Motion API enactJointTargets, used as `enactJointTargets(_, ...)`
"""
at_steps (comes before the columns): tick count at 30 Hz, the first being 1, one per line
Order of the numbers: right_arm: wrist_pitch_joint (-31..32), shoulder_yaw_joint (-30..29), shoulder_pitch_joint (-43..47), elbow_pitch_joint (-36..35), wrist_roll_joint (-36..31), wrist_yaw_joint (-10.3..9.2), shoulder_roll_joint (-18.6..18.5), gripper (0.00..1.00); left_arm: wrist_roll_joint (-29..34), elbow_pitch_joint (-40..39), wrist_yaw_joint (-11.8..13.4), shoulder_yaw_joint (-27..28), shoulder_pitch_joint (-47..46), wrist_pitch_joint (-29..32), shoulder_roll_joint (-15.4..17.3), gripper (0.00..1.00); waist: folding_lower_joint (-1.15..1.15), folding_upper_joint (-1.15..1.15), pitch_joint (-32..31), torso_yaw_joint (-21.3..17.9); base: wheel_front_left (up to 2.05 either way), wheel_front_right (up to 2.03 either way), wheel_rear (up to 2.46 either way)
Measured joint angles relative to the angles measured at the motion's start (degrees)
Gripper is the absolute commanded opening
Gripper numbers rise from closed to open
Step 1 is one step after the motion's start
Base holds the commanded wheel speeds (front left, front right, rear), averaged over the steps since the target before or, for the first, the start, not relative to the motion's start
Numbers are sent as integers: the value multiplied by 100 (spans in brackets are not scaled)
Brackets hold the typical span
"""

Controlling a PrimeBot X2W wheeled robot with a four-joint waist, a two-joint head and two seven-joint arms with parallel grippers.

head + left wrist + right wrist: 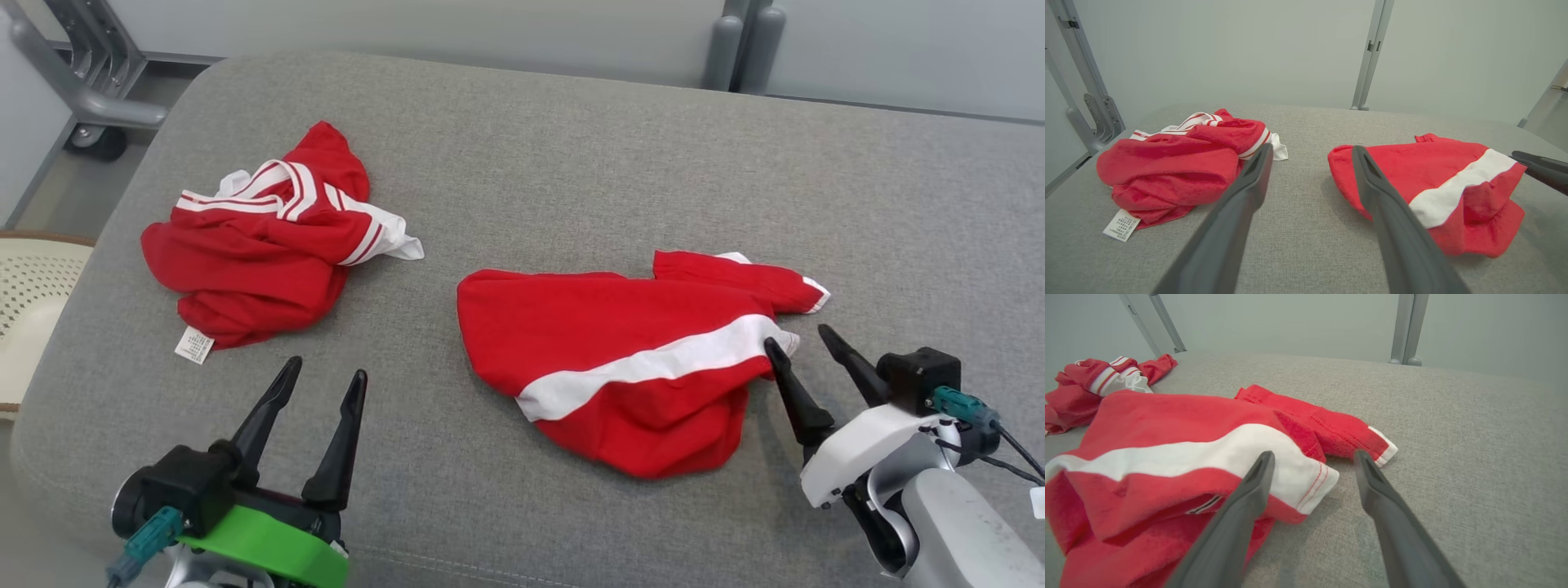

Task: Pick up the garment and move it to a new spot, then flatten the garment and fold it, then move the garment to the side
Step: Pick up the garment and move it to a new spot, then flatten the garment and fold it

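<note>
Two red garments with white stripes lie on the grey padded surface (571, 163). One garment (620, 343) (1437, 171) (1167, 428), loosely spread with a broad white band, lies right of centre. My right gripper (798, 336) (1313, 453) stands open at its right edge, its left finger over the white hem, holding nothing. The other garment (261, 245) (1175, 163) (1086, 379) is crumpled at the left, with a white label at its near corner. My left gripper (326, 367) (1312, 148) hangs open and empty in front of the crumpled garment.
A cream perforated basket (33, 294) stands off the surface's left edge. A grey metal frame on a caster (90, 90) stands at the back left, and two grey posts (739, 41) rise behind the far edge. Bare grey fabric stretches across the back and right.
</note>
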Motion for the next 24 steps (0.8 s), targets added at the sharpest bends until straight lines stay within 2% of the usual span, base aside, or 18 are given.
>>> enactJointTargets(6,30,198,-122,249,179,0,130,100,138,-5,55,156,143,-133,154,100,0,0,60,124,0,0,0)
enactJointTargets(24,22,466,-277,719,903,0,238,100,155,-183,56,171,190,-227,155,100,0,0,124,122,0,0,0)
